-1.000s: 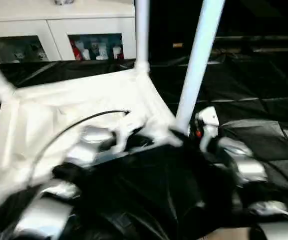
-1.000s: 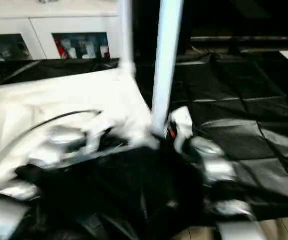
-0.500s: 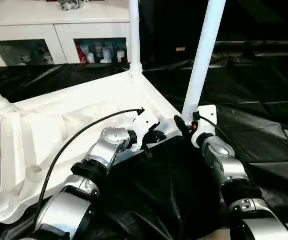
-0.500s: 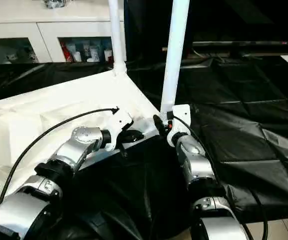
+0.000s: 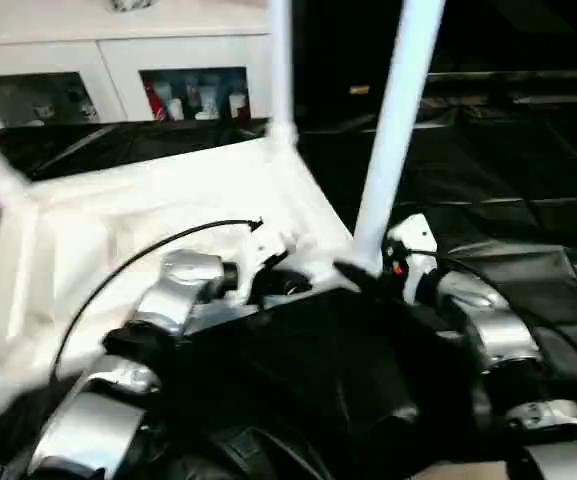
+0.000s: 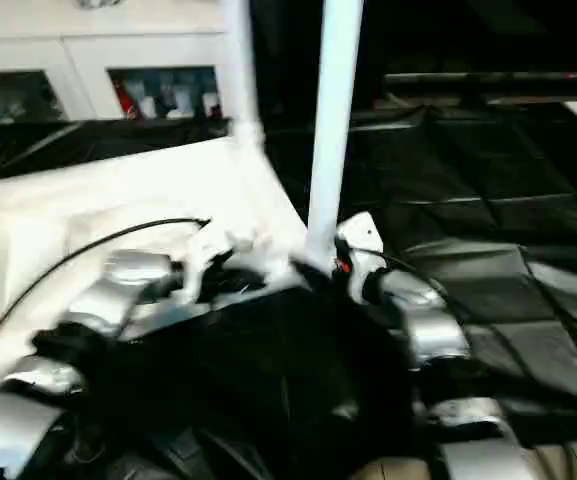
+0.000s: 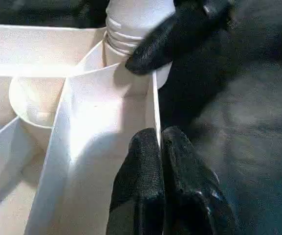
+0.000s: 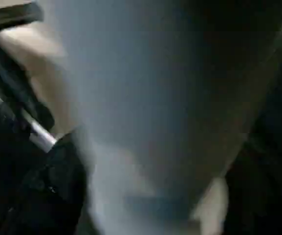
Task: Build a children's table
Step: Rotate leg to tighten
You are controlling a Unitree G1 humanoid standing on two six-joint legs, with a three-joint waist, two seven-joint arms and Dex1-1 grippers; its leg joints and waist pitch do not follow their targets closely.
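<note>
Table [image 5: 148, 210] lies upside down at centre frame, cabinet [image 5: 118, 60] upper left; my left gripper [image 7: 158, 142] pinches its rim, my right gripper's [image 5: 353, 272] state unclear.

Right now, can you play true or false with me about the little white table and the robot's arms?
1. The children's table lies upside down with its legs pointing up. True.
2. The sheet under the table is red. False: the sheet is black.
3. The left gripper has its jaws pressed together at the table's thin rim. True.
4. The white cabinet stands in front of the robot's arms, closer than the table. False: it stands behind the table, at the back.
5. The right gripper is at the foot of the nearest leg. True.
</note>
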